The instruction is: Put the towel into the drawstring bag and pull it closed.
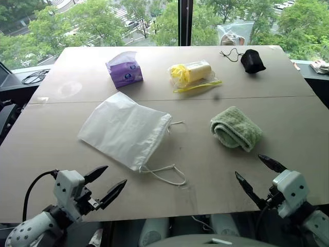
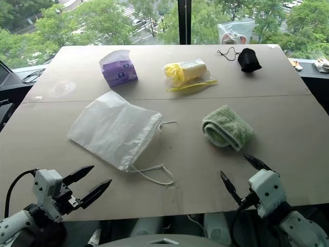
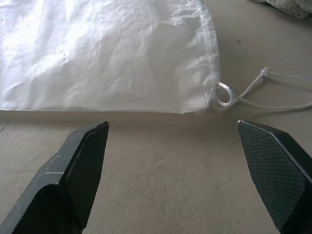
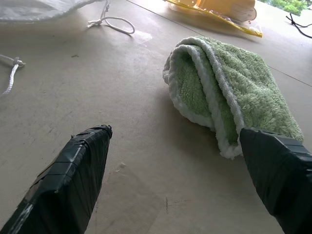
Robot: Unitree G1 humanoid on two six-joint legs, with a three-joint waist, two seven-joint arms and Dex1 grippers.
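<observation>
The light green towel (image 1: pixel 236 128) lies folded on the table, right of centre. The white drawstring bag (image 1: pixel 125 129) lies flat left of centre, its mouth turned toward the towel and its white cords (image 1: pixel 165 175) trailing on the table. My left gripper (image 1: pixel 106 186) hovers open at the near left edge, short of the bag's near corner (image 3: pixel 209 92). My right gripper (image 1: pixel 260 176) is open at the near right edge, just short of the towel (image 4: pixel 229 92), with nothing between its fingers.
At the far side of the table (image 1: pixel 288 123) sit a purple tissue pack (image 1: pixel 124 69), a clear plastic bag with yellow contents (image 1: pixel 194 73) and a small black pouch (image 1: pixel 252 60) with a cord. A window lies beyond the far edge.
</observation>
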